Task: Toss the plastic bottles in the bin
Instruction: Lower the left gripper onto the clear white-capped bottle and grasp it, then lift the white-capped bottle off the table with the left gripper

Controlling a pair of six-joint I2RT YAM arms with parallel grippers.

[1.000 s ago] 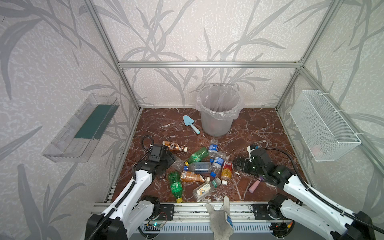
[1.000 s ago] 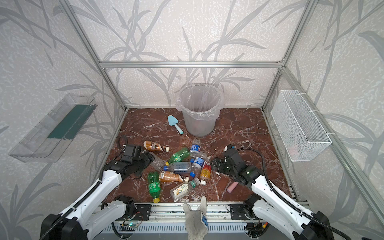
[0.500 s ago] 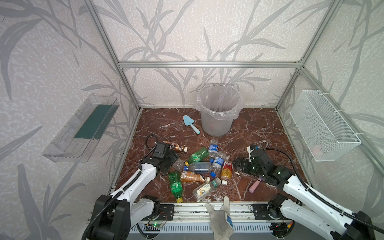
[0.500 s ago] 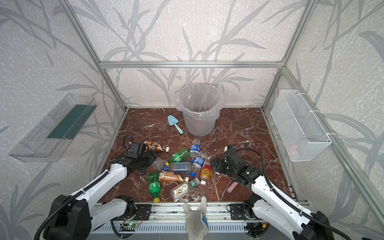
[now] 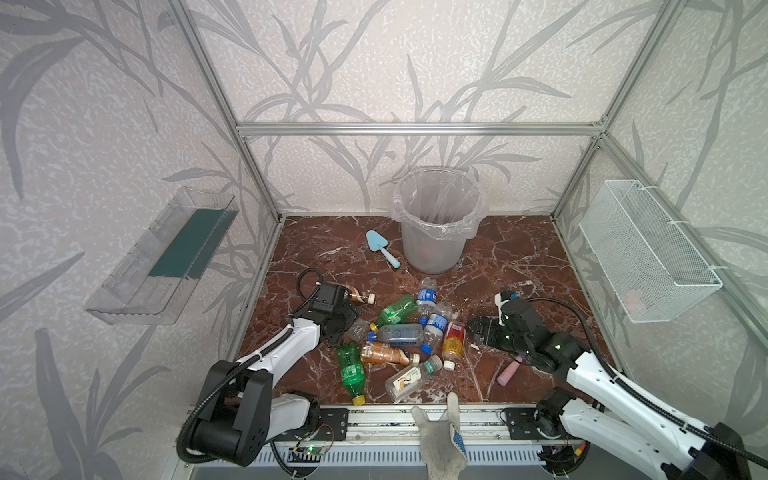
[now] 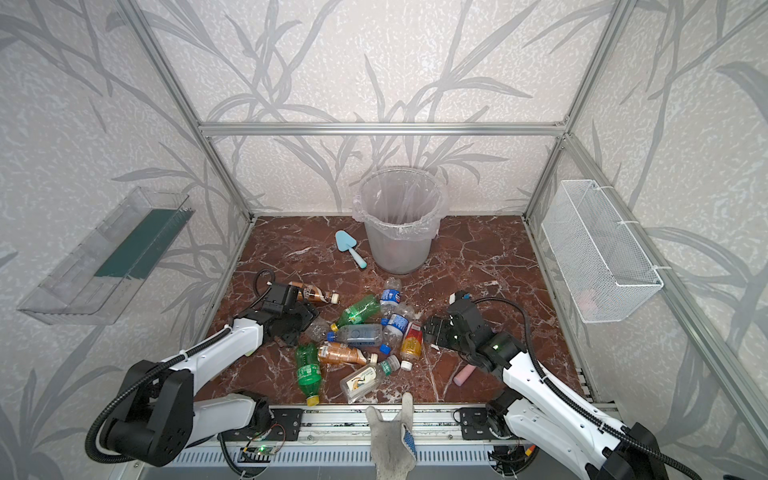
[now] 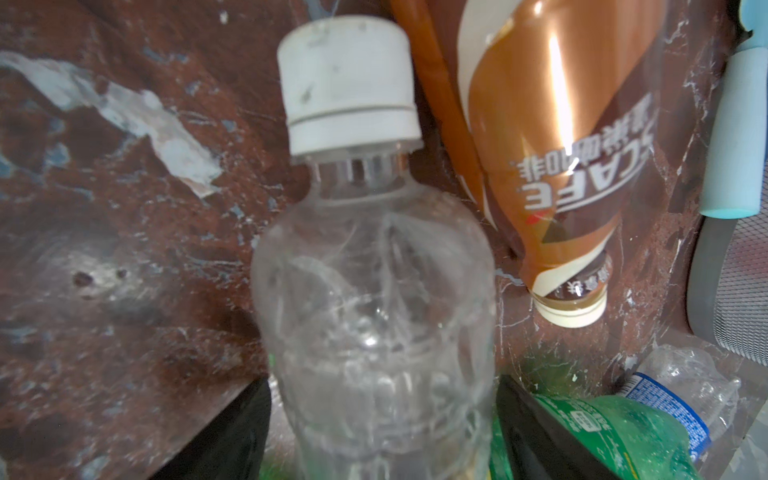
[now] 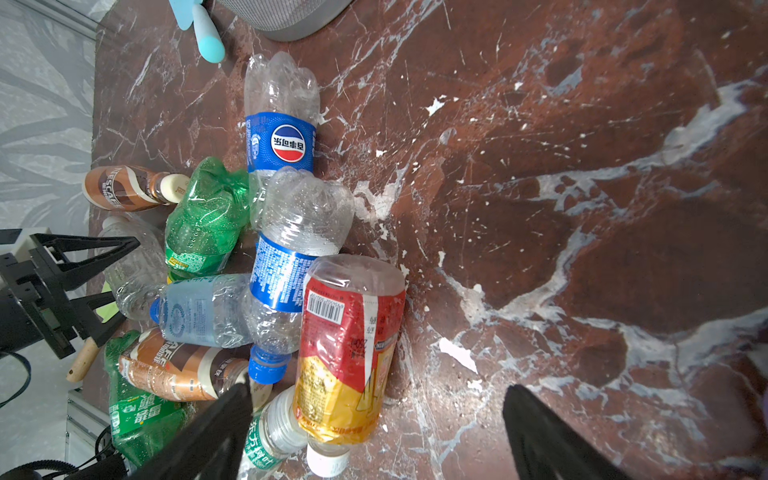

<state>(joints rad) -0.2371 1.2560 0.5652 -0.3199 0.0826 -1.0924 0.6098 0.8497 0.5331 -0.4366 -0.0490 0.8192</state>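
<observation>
Left tool point(image 7: 382, 380) astride bottle point(image 7: 374, 311) amid bottles point(image 5: 395, 332)

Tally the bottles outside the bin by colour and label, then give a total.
Green bottles: 2
Brown coffee bottles: 2
Clear bottles with blue labels: 3
Clear bottle with a white label: 1
Clear bottle with no label showing: 1
Bottle with a red-and-yellow label: 1
Total: 10

Left arm point(image 5: 291, 338): extended forward and low, wrist pitched down. Left gripper point(image 7: 381, 380): jaws apart, one on each side of a clear bottle point(image 7: 374, 291); clamping contact cannot be determined. Right arm point(image 5: 598, 374): reaching inward, low. Right gripper point(image 8: 377, 386): jaws spread wide, holding nothing.
</observation>
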